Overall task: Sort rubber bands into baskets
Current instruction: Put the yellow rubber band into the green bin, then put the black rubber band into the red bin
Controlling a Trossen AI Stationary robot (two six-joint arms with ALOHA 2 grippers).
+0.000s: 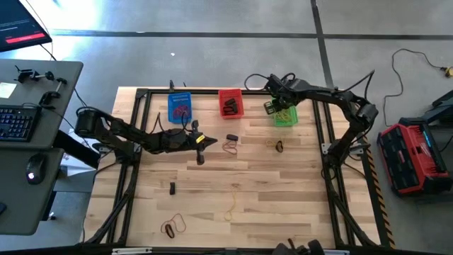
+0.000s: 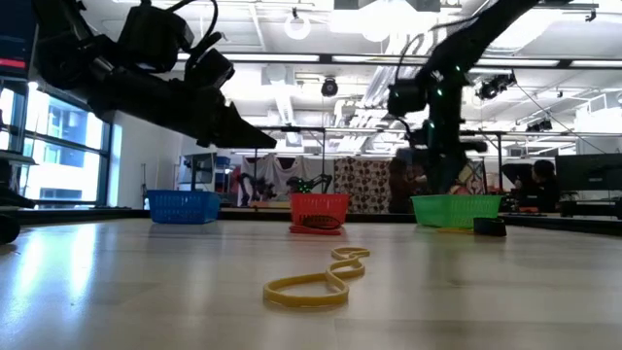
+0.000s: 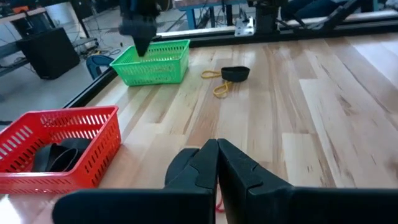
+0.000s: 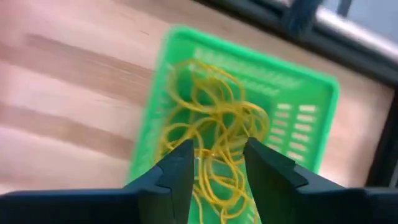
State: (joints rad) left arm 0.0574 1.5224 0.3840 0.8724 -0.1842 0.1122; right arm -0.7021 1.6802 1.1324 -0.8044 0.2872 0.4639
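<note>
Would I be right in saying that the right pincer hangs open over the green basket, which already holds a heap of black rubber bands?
Not quite: the bands in the green basket are yellow rubber bands, as the right wrist view shows. The black ones lie in the red basket. The rest holds: the right pincer hangs open over the green basket.

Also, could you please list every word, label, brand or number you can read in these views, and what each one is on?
None can be read.
The monitor beside the table shows red and white lines, too small to read.
The keyboard keys are too small to read.
The red case on the floor shows no legible label.
</note>
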